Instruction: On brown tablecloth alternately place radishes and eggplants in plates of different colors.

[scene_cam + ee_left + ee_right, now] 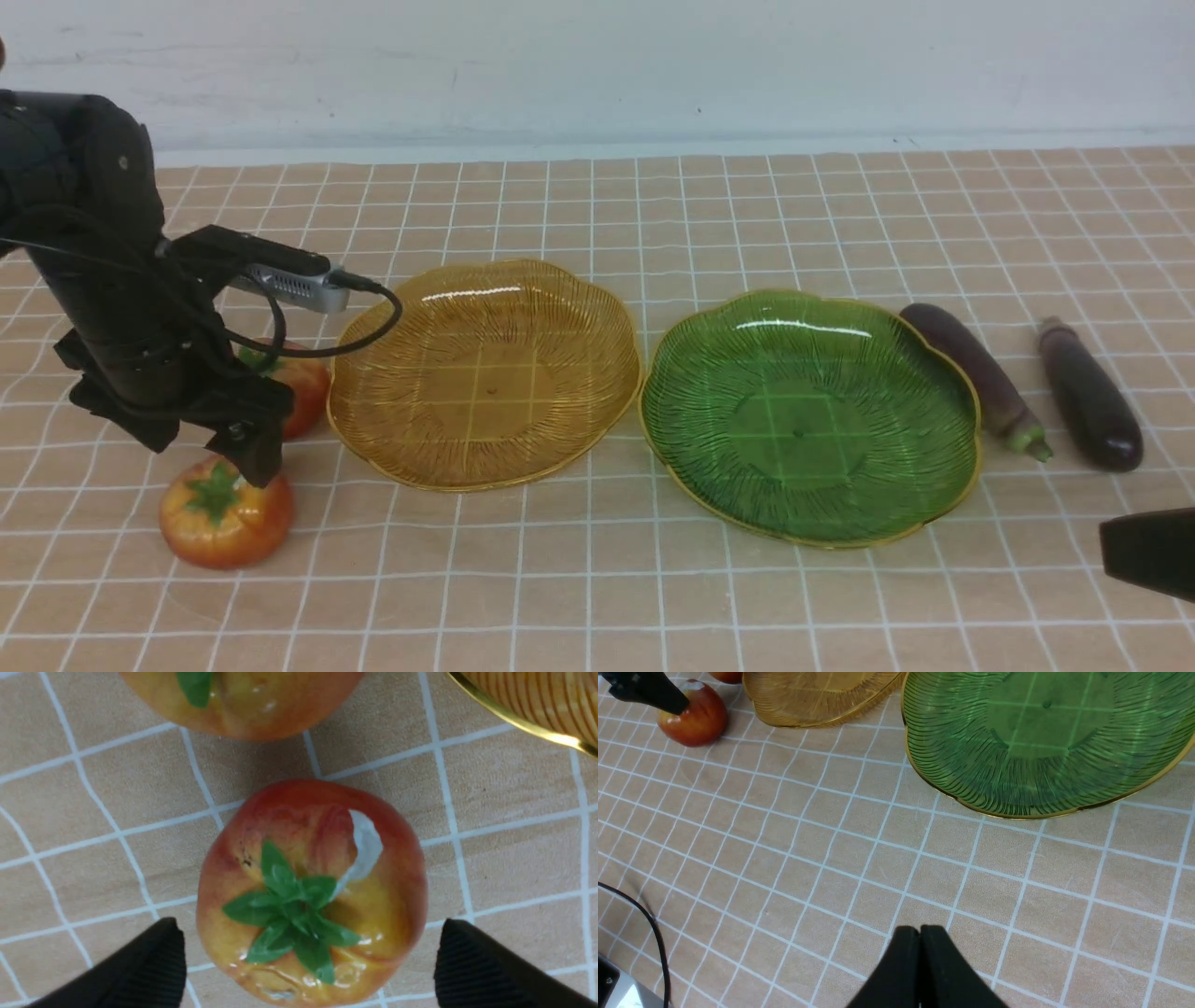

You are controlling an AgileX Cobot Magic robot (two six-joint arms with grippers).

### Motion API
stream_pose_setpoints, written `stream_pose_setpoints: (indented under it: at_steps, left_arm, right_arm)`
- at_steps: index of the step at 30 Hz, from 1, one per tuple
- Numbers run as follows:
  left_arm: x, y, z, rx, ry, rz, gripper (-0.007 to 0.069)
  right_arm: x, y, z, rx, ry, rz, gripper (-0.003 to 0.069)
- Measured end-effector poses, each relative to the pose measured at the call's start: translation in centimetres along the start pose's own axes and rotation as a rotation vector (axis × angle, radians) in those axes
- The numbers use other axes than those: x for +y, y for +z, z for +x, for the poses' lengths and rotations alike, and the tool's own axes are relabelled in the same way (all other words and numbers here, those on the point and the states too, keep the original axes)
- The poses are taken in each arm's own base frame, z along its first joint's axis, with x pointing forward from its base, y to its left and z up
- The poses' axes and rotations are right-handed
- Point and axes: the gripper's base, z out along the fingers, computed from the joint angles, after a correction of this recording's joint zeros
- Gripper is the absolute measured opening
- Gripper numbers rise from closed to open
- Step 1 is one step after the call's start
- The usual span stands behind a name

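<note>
Radishes [227, 512] [301, 385], eggplants [976, 373] [1090, 396] all on cloth; both plates [485, 373] [810, 420] empty, nothing placed. Left claw [308, 956] wide, no grip, near radish at its six o'clock; right claw [920, 933] shut, empty.

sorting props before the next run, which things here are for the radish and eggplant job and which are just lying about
For the job:
- two round red-orange radishes with green leaves
- two long dark purple eggplants
- amber ribbed plate
- green ribbed plate
- tan white-gridded tablecloth

Just lying about:
- nothing visible

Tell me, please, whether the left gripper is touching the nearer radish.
Apart: the left wrist view shows bare cloth between the radish and each open fingertip of the left gripper.
</note>
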Motion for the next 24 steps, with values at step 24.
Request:
stream_pose_setpoints:
  at_steps: [24]
  left_arm:
    - [-0.2, 3.8, -1.2, 0.033, -0.001, 0.048, 0.0679]
  right_arm:
    - [0.0, 0.0, 0.0, 0.0, 0.0, 0.0, -0.0017]
